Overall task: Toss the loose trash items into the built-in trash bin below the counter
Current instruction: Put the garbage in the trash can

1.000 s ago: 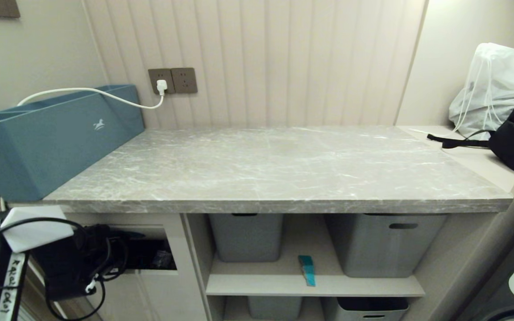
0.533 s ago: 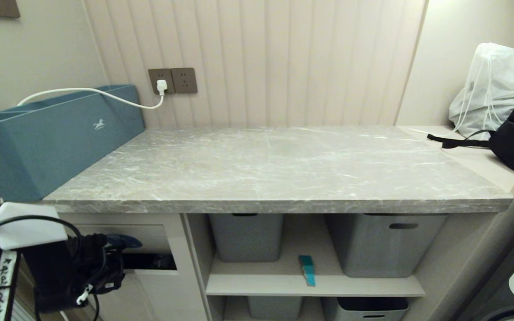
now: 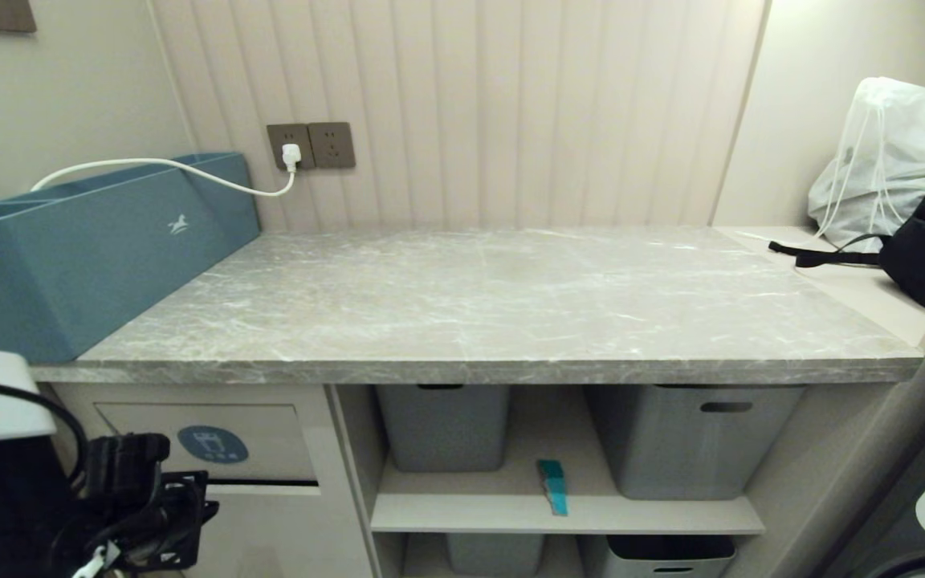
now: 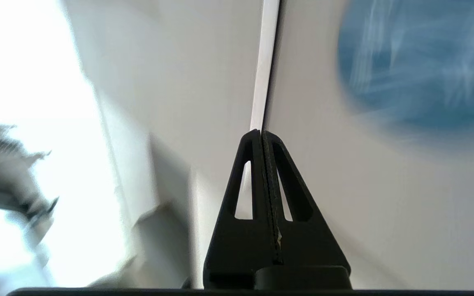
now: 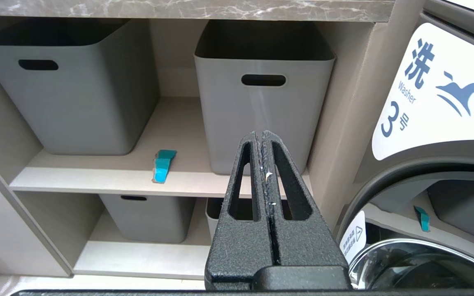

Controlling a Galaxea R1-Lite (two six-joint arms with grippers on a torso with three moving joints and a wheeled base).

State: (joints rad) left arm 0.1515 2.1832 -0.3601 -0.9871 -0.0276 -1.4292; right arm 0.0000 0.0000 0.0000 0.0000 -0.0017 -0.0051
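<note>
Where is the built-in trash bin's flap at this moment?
In the head view the flap with its round blue icon sits low on the left, just under the marble counter and left of the open shelves holding grey tubs.

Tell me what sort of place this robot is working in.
Most likely a shared laundry room. A front-loading machine bears a "Washer 3" label, grey storage tubs sit on shelves under a marble-look counter, and a flap with a blue bin icon is built into the cabinet.
</note>
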